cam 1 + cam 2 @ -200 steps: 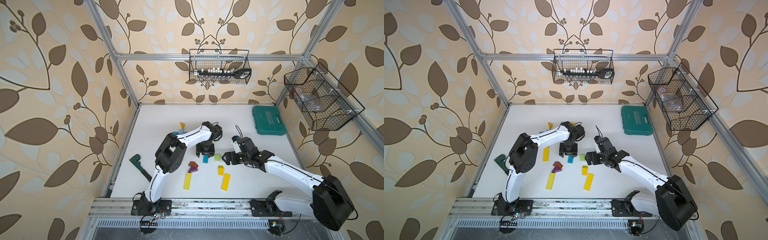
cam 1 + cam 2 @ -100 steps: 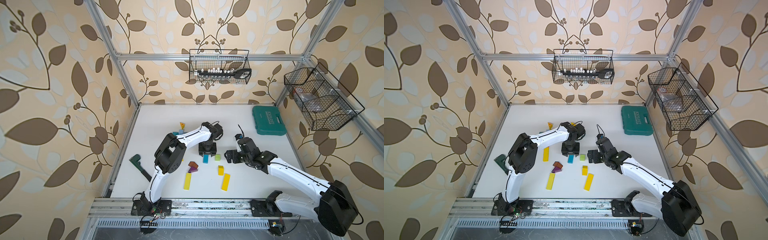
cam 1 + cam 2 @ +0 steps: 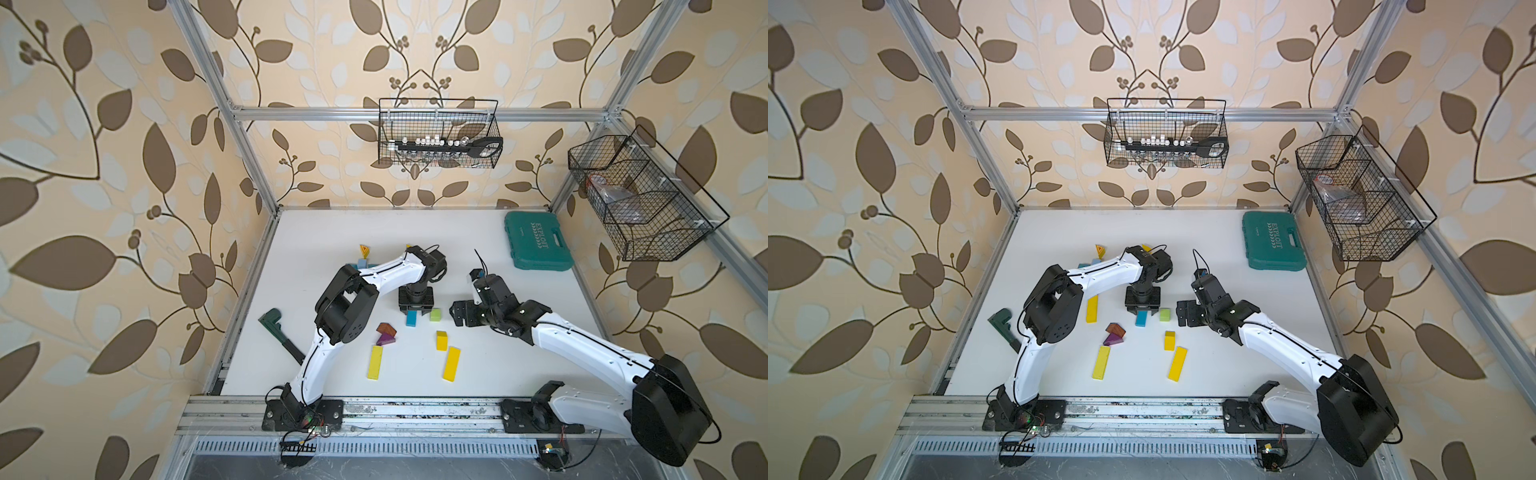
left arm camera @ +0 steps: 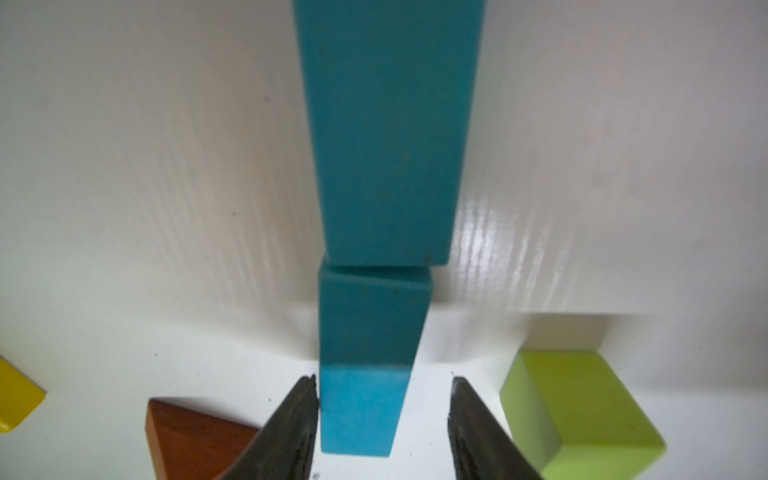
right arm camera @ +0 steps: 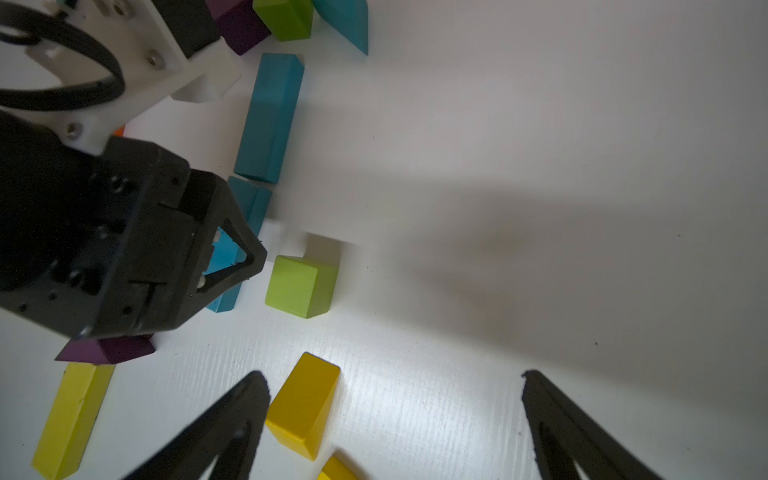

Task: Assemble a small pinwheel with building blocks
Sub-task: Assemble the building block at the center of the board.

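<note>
The table (image 4: 582, 166) is seen as white and glossy with a fine linear grain; the blue bar (image 4: 386, 124), green cube (image 4: 582, 407) and brown wedge (image 4: 187, 432) are finished smooth and satin, the bar chipped at one corner. The left gripper (image 4: 384, 377) fingers (image 4: 291, 436) are formed in matt black plastic, rough at the edges; the tool case (image 3: 538, 241) is moulded teal plastic, the frame (image 3: 311, 112) is bare metal
</note>
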Available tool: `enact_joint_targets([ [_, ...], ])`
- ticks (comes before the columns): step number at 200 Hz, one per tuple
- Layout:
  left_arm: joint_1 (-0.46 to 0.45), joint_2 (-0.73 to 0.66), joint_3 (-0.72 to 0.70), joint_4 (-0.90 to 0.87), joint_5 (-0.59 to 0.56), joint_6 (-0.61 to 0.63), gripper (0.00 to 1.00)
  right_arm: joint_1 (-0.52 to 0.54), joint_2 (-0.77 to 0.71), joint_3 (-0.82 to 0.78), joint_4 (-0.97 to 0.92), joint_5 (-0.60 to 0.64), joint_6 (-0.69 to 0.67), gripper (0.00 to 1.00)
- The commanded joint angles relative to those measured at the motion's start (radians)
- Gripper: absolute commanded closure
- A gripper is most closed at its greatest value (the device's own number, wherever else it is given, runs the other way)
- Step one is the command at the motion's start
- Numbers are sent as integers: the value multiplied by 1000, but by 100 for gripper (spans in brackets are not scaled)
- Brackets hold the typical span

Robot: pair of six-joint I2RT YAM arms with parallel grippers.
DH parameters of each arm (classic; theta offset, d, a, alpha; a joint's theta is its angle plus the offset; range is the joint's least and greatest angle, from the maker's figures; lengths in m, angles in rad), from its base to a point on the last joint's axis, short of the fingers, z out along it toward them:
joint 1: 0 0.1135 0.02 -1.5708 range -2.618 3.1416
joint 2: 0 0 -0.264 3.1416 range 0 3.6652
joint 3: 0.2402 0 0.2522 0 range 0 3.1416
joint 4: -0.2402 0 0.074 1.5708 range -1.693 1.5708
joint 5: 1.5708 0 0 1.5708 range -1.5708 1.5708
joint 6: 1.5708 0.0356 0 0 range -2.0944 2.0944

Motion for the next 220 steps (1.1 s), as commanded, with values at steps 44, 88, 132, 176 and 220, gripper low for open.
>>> enact_joint_targets([
  [44,20,25,50,-22,28,12,53,-10,13,12,1,-3,-11,3],
  [88,24,39,63,-28,27,17,55,-14,21,11,6,-9,-13,3],
  [132,29,45,76,-46,19,16,55,-16,24,13,4,-9,-14,3],
  [176,27,-3,67,-73,-8,14,49,-15,35,24,4,-27,-16,3],
  [220,20,-195,-51,-47,-9,5,37,44,69,60,7,-34,-1,5],
])
